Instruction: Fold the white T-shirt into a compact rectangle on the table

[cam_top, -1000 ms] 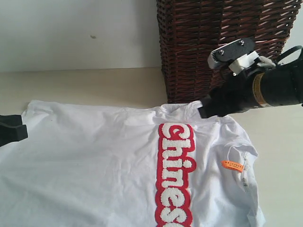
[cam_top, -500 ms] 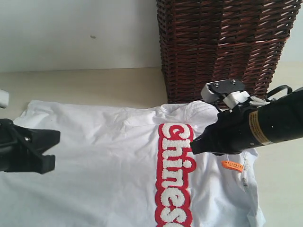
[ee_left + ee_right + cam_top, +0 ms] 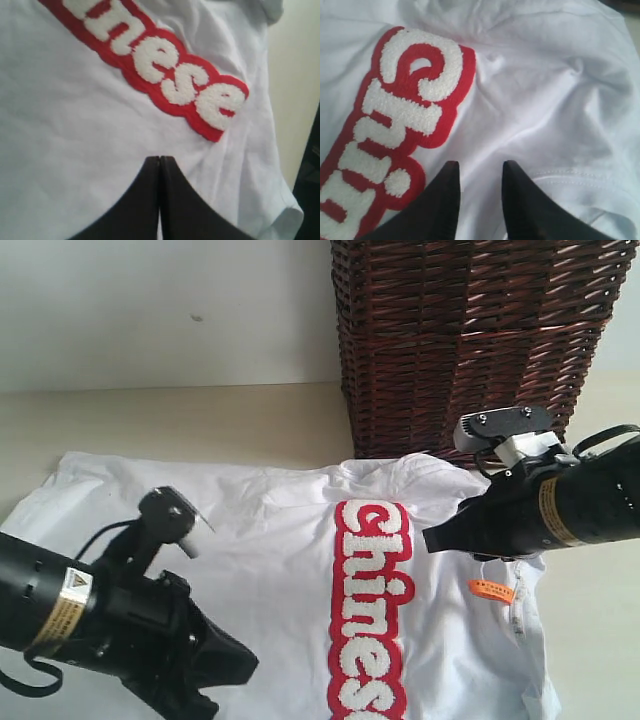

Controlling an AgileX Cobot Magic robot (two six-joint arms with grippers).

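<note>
The white T-shirt (image 3: 270, 530) lies spread flat on the table (image 3: 200, 420), its red-outlined fuzzy lettering (image 3: 372, 610) running down the chest. My left gripper (image 3: 240, 665) hovers over the shirt's near left part, just left of the lettering. Its jaws are pressed shut with nothing between them (image 3: 160, 158). My right gripper (image 3: 432, 538) sits over the shirt beside the top of the lettering, near the collar area. It stands open (image 3: 481, 165) above wrinkled white cloth (image 3: 545, 90) and holds nothing.
A tall dark brown wicker basket (image 3: 470, 340) stands on the table right behind the shirt's far edge, close to my right arm. An orange tag (image 3: 490, 590) lies on the shirt's right side. A white wall (image 3: 150, 300) rises behind the table.
My left arm has swept in from the left edge across the shirt toward the lettering. My right gripper has come away from the basket side down over the shirt beside the lettering.
</note>
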